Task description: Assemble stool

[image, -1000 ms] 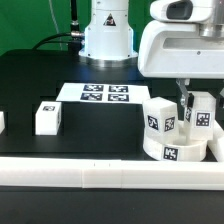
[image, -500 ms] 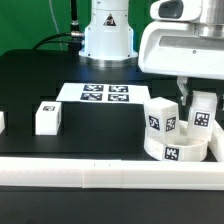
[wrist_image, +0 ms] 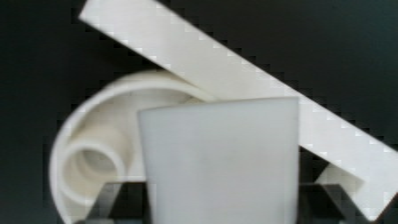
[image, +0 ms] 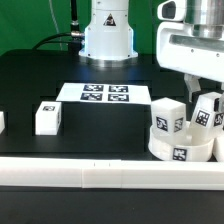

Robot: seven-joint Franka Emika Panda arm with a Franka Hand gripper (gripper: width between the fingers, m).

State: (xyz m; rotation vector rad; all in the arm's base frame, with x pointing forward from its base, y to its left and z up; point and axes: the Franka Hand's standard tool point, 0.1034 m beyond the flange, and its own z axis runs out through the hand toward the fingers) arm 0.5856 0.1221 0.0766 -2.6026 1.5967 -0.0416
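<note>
Hand (image: pixel 206 108) clamped on white rectangular plastic leg block (wrist_image: pixel 222 160) has slid, together with round white plastic seat disc (image: pixel 180 150), farther from marker board (image: pixel 100 95), suggesting the leg is seated.

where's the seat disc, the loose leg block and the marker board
seat disc (image: pixel 162 148), exterior view, front wall
loose leg block (image: pixel 47 117), exterior view, front face
marker board (image: pixel 68 92), exterior view, bare white margin
</note>
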